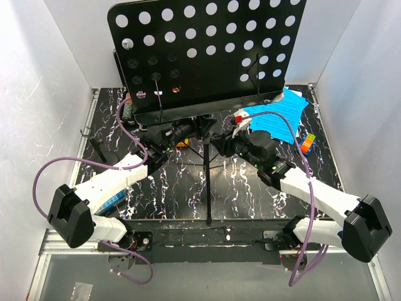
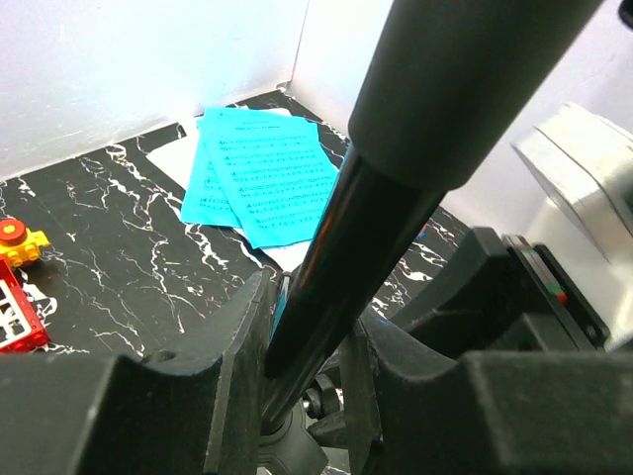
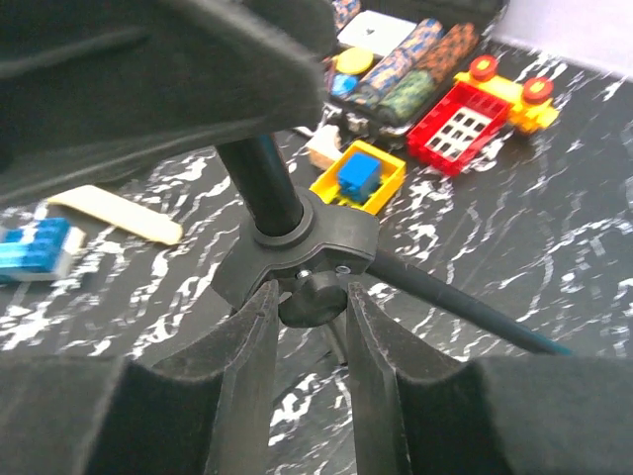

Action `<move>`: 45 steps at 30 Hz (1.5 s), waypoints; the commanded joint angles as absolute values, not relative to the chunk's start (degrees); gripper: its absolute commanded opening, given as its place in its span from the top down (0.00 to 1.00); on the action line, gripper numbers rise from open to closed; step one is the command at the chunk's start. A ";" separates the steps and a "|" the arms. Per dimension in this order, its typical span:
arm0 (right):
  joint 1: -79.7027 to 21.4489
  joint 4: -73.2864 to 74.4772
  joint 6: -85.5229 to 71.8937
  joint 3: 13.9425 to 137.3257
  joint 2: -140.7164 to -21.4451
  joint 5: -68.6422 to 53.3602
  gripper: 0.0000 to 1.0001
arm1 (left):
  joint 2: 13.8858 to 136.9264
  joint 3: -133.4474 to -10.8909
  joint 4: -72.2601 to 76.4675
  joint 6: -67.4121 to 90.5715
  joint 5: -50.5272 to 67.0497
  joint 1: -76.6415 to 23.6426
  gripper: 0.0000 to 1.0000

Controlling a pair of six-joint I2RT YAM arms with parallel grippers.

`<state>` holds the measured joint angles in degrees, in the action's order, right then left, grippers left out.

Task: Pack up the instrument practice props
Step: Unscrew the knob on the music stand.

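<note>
White walls [image 1: 56, 94] enclose a black marbled desk [image 1: 238, 188] on three sides.

**Task status.** By the look of the scene, packing is at an early stage.
- The music stand [image 1: 207, 56] is upright at the centre of the desk, with its perforated panel raised and its tripod legs spread. It is not folded.
- The blue sheets [image 1: 282, 116] lie loose in the far right corner of the desk, not gathered.
- The microphone and its small stand cannot be made out with certainty in any view.
- A poker chip case [image 3: 415, 69] and toy blocks [image 3: 465, 109] sit beyond the tripod and are not part of the job.

Collapsing the stand appears to be the current step. Everything else is yet to be done.

**Hand status.**
- The left hand [image 2: 312, 356] is closed to a narrow gap on the pole [image 2: 336, 247] of the stand. The pole runs between both fingers and steadies the stand.
- The right hand [image 3: 312, 336] sits low at the tripod hub [image 3: 297, 242]. Its fingers are drawn in narrowly on either side of the locking knob [image 3: 315, 297], in contact with it.
</note>
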<state>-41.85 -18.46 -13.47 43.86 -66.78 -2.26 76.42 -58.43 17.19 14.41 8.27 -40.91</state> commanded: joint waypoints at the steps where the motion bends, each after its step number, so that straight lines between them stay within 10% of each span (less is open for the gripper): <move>1: -47.19 -25.74 5.07 41.58 -67.41 12.02 0.99 | 73.92 -57.48 15.73 24.78 8.88 -41.22 1.00; 16: -56.16 -26.67 24.47 40.94 -61.53 29.00 0.99 | 75.50 -57.92 16.88 24.70 8.18 -41.31 1.00; 21: -55.90 -10.30 3.82 47.37 -58.28 31.65 0.38 | 75.85 -59.59 16.17 23.12 6.07 -41.22 1.00; 24: -54.85 -2.57 -8.14 49.21 -57.13 28.75 0.25 | 76.03 -60.38 16.08 22.33 3.61 -41.22 1.00; 45: -27.09 -3.76 -57.20 51.69 -66.78 -29.14 0.22 | 68.74 -54.59 14.68 17.23 -10.02 -43.15 1.00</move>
<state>-32.77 2.63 -49.63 49.19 -64.49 -10.90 74.35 -57.14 17.19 14.81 -3.77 -44.07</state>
